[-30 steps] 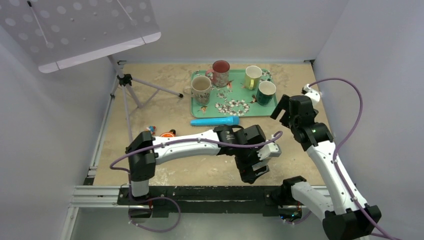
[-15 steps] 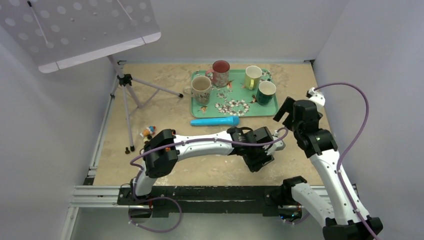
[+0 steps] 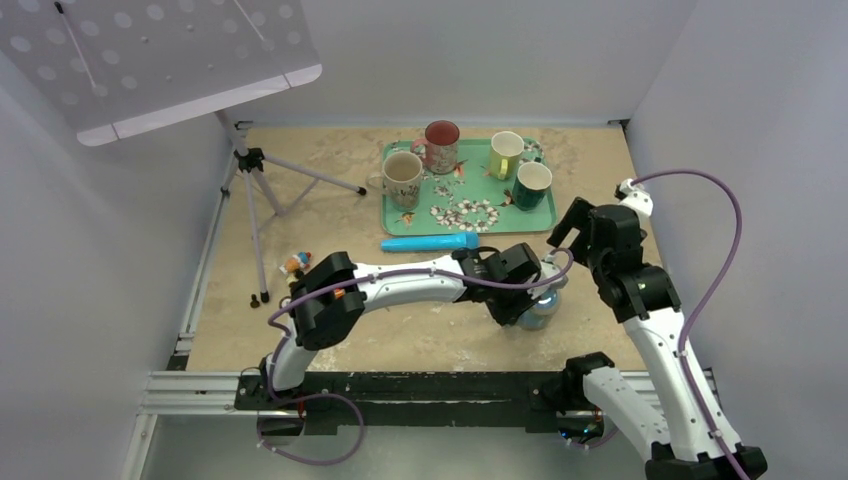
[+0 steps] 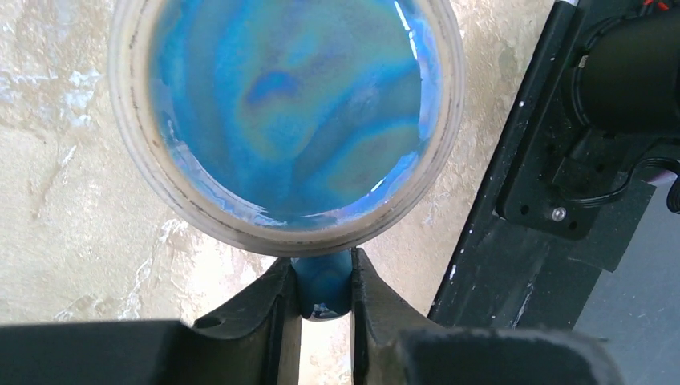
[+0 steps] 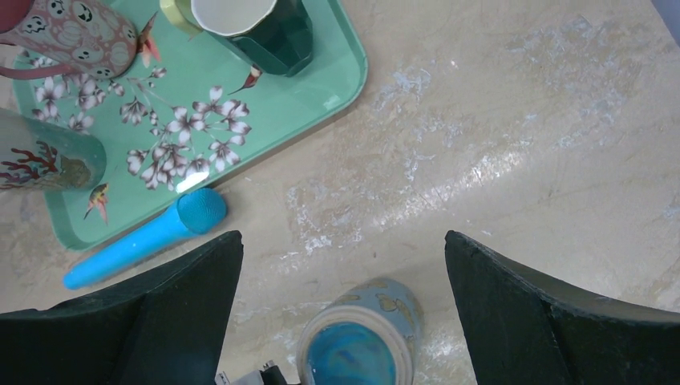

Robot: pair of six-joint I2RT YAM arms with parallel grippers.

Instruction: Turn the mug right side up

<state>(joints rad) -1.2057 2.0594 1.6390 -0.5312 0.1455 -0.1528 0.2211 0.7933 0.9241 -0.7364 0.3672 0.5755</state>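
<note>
The mug (image 3: 541, 309) is pale blue with butterfly prints and a glossy blue inside. It stands on the table with its mouth facing up, at the near right of the top view. In the left wrist view its rim (image 4: 285, 120) fills the frame. My left gripper (image 4: 325, 271) is shut on the mug's blue handle (image 4: 324, 282), which sits pinched between both fingers. My right gripper (image 5: 341, 241) hangs open above and behind the mug (image 5: 390, 311), holding nothing. From the top view the left gripper (image 3: 520, 292) lies just left of the mug.
A green flowered tray (image 3: 459, 212) at the back holds several upright mugs. A blue microphone (image 3: 430, 243) lies in front of the tray. A tripod stand (image 3: 250, 165) and a small toy (image 3: 294, 264) are at the left. The black base rail (image 3: 420, 388) runs along the near edge.
My left gripper has closed from wide open onto the mug's handle while the wrist swung back and right. The mug now shows beside it. The right arm shifted slightly right.
</note>
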